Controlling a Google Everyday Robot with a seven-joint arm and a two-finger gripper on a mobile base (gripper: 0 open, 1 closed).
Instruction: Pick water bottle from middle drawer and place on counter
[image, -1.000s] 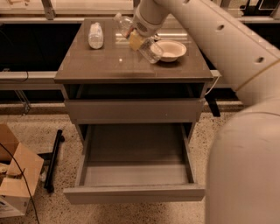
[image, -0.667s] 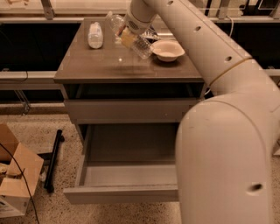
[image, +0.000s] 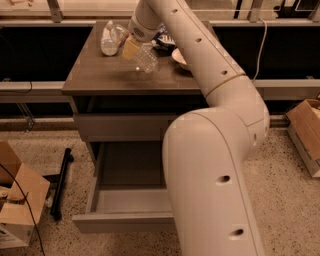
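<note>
- The gripper (image: 132, 48) is over the back left of the counter (image: 100, 80), at the end of the arm reaching in from the right.
- Its jaws are opening round the middle of the water bottle (image: 145, 59), with a yellowish finger pad lying across the clear plastic.
- The bottle is tilted, neck up and to the left, ribbed base down and to the right. I cannot tell whether the base touches the counter yet.
- Just left of it stands a white bottle (image: 107, 44). A bowl (image: 178, 58) sits to the right, partly behind the arm.
- The middle drawer (image: 125, 222) stands pulled open below. No bottle shows in the part the arm does not hide.
- Done, by my judgement: the pick from the drawer and the carry up to the counter.
- Left: finish releasing the bottle onto bare counter between the white bottle and the bowl, ideally turned upright, then back the arm away.
- Risk: released at this tilt, the round bottle may tip and roll into the white bottle or toward the counter's edge.
</note>
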